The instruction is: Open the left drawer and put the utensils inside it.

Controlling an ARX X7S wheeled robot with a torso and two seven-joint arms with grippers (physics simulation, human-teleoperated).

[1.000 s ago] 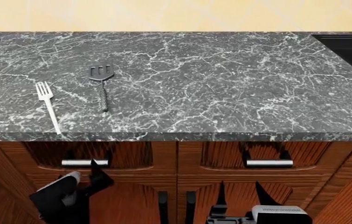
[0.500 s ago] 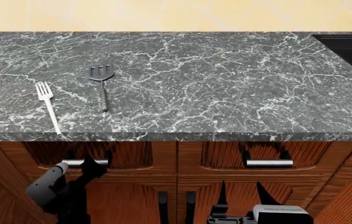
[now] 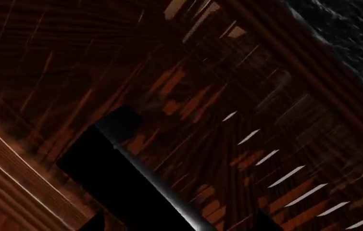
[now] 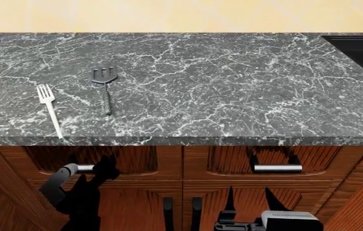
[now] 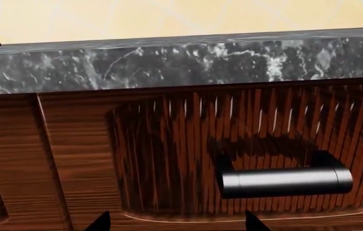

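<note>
Still shut, reddish-brown grooved left drawer [image 4: 88,161]; marble countertop [image 4: 232,86] above.

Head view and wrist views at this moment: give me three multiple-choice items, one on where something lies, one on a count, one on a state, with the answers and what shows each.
1. Where does the fork lie relative to the spatula?
A. To the spatula's left on the countertop
B. Inside the left drawer
C. To the spatula's right, by the sink

2. How many silver bar handles on drawers show in the head view?
A. One
B. Two
C. Four

3. What is the state of the left drawer?
A. Pulled fully out
B. Closed
C. Removed from the cabinet

Answers:
1 A: both utensils lie on the marble, the white fork nearer the left edge.
2 B: the left handle and the right handle.
3 B: its front sits flush under the counter, with the left gripper at its handle.
</note>
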